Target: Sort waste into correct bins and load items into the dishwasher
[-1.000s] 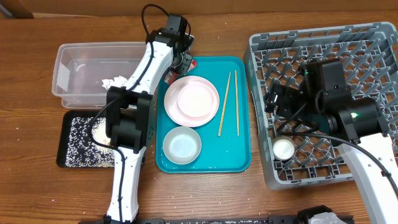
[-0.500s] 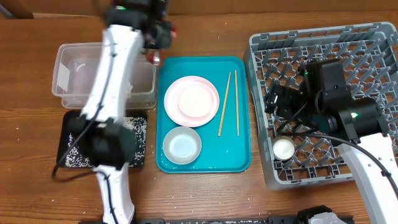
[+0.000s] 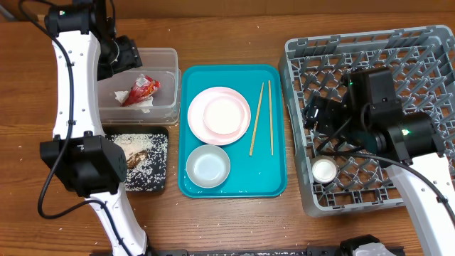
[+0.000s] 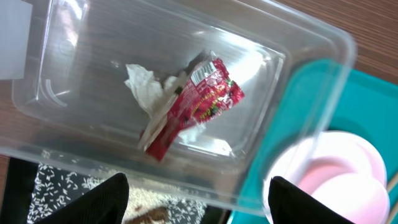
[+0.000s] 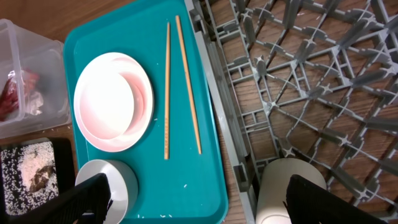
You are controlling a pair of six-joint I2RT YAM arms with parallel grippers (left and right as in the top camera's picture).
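Observation:
The red-and-white wrapper [image 3: 140, 89] [image 4: 196, 106] lies in the clear tub [image 3: 170, 60] [image 4: 305, 99], resting on the white tissue [image 4: 146, 90]. Just above the tub's back left hangs my left gripper [image 3: 128, 58] [image 4: 202, 199], open and holding nothing. Rice scraps [image 3: 138, 153] cover the black tray [image 3: 160, 181]. On the teal tray [image 3: 270, 178] sit the pink plate [image 3: 219, 115] [image 5: 112, 99], the white bowl [image 3: 208, 165] [image 5: 106, 180] and two chopsticks [image 3: 259, 117] [image 5: 177, 81]. The cup [image 3: 325, 170] [image 5: 289, 186] stands in the grey dish rack [image 3: 426, 57] [image 5: 298, 81]. Over the rack's left edge my right gripper [image 3: 313, 115] [image 5: 208, 199] is open and empty.
The tub and the black tray stand one behind the other, left of the teal tray. The rack fills the right side of the wooden table. My left arm reaches along the table's left edge, over the black tray.
My left arm has swung from the teal tray's back left corner to over the clear tub and opened. The wrapper now lies in the tub. The right arm has not moved.

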